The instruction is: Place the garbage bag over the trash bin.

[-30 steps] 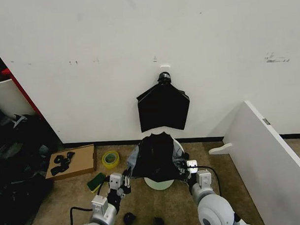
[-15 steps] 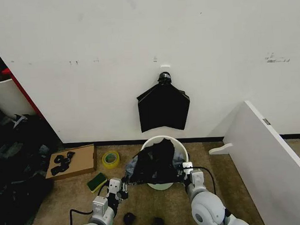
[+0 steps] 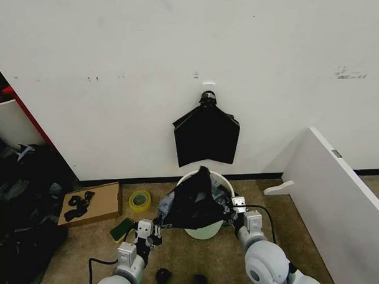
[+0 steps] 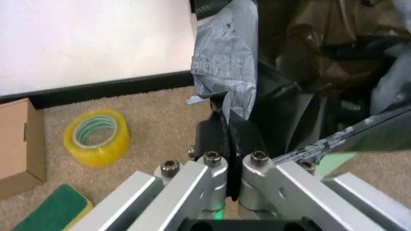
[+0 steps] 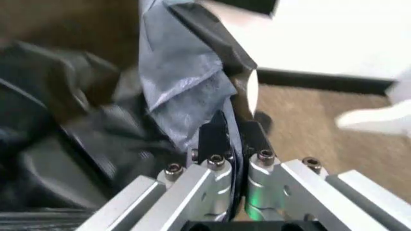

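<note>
The garbage bag (image 3: 194,201), glossy, black and crinkled, is stretched between my two grippers over the front of the trash bin (image 3: 221,180), a round cream-white bucket by the wall. It drapes across most of the bin's mouth, and only the far rim and a bit of the near wall show. My left gripper (image 3: 156,225) is shut on the bag's left edge (image 4: 224,86). At the bin's right side, my right gripper (image 3: 232,210) is shut on the bag's other edge (image 5: 186,101). In both wrist views the fingers (image 4: 224,139) (image 5: 215,137) pinch thin plastic.
A flat black sheaf of bags (image 3: 206,134) hangs on the wall above the bin. On the carpet to the left lie a yellow tape roll (image 3: 140,200), a green sponge (image 3: 122,230) and a cardboard box (image 3: 92,203). A white board (image 3: 341,193) leans at the right.
The bag has narrowed to a peak at the top, baring more of the bin's rim. Both grippers have kept their hold and shifted slightly.
</note>
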Robot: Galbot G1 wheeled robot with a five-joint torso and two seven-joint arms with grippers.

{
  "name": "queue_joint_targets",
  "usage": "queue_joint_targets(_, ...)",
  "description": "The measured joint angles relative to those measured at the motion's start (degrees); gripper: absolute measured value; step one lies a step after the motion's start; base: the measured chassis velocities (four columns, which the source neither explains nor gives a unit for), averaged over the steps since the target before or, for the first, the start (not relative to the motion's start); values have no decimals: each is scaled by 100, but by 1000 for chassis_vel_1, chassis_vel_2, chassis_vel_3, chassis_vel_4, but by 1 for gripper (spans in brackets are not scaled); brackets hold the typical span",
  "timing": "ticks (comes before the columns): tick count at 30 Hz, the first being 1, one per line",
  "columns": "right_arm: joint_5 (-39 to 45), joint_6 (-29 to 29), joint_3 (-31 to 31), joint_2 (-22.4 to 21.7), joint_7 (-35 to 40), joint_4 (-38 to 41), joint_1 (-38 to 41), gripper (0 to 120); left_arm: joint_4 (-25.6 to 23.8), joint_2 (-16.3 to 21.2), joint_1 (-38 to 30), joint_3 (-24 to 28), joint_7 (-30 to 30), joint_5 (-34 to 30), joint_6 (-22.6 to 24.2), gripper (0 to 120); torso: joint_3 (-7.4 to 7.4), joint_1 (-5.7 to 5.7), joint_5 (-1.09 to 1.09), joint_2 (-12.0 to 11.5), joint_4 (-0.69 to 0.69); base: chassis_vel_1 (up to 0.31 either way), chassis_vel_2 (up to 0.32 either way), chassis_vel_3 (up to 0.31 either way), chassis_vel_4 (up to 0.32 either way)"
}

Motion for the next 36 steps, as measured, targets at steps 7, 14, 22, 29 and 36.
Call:
queue_joint_targets(7, 113, -383, -124, 123, 542, -224, 22, 0, 90, 32, 133, 1, 17, 95, -1, 0, 0, 0, 0, 0, 1, 0, 0, 0, 0)
queue_joint_targets(14, 202, -265, -217, 232, 466, -593, 167, 0, 363, -23, -53, 38, 23, 111, 12, 0, 0, 0, 0, 0, 1, 0, 0, 0, 0)
queue_joint_targets(22, -60, 124, -258, 465, 211, -1341, 384, 0, 1014, -352, -559, 175, 1, 238, 12, 0, 0, 0, 0, 0, 1, 0, 0, 0, 0)
queue_joint_targets(29, -305, 466, -226, 519, 88, -1627, 412, 0, 1450, -605, -832, 311, -66, 435, -33, 0, 0, 0, 0, 0, 0, 0, 0, 0, 0)
queue_joint_targets(36, -445, 738, -226, 469, -69, -1591, 314, 1, 1576, -866, -834, 176, -90, 787, -131, 3, 0, 0, 0, 0, 0, 0, 0, 0, 0)
